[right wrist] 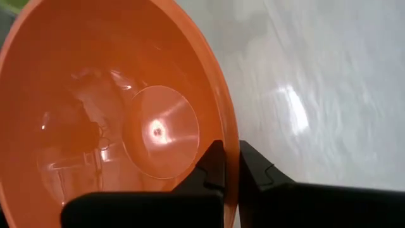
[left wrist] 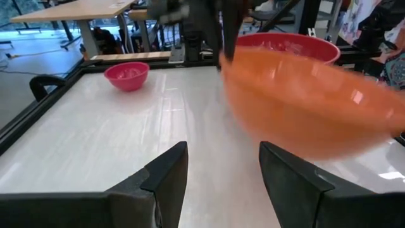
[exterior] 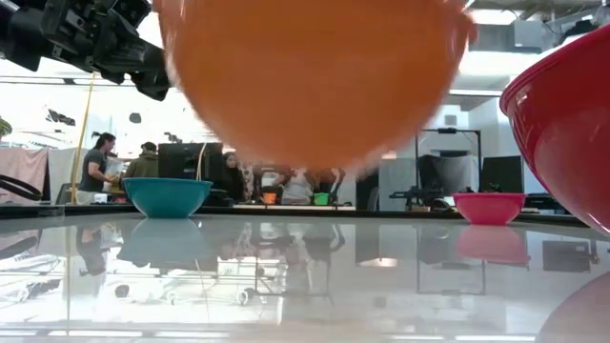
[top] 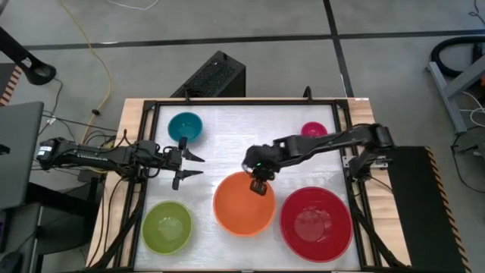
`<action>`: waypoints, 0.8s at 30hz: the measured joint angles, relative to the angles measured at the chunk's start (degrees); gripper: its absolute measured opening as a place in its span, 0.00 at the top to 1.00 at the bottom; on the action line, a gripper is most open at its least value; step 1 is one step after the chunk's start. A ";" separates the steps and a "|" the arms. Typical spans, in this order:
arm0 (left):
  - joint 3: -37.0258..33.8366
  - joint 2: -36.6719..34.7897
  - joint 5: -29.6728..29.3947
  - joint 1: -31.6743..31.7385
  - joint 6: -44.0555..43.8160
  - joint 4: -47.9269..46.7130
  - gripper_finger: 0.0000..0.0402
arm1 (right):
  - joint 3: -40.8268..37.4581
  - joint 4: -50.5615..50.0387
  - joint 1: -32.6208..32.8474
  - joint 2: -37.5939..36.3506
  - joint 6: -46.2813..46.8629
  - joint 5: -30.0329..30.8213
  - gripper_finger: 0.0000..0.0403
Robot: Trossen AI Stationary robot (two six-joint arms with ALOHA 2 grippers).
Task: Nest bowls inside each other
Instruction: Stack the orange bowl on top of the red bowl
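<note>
Tabletop [top: 227, 140] shows nothing nested yet: right gripper [top: 259, 182] pinches the orange bowl's [top: 242, 206] rim, lifted beside the red bowl [top: 315, 224], while left gripper [top: 189, 164] waits spread.

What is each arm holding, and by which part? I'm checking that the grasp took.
The right gripper holds the orange bowl by its rim, one finger inside, one outside, lifted off the table. The left gripper is open and holds nothing.

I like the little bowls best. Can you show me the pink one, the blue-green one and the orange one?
pink bowl [top: 314, 130], high view, its inside.
teal bowl [top: 185, 127], high view, its inside.
orange bowl [top: 241, 206], high view, its inside.
</note>
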 joint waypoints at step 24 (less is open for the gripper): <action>0.00 0.02 0.05 0.01 -0.15 -0.02 0.54 | -4.80 -21.18 25.08 -23.13 37.74 6.71 0.95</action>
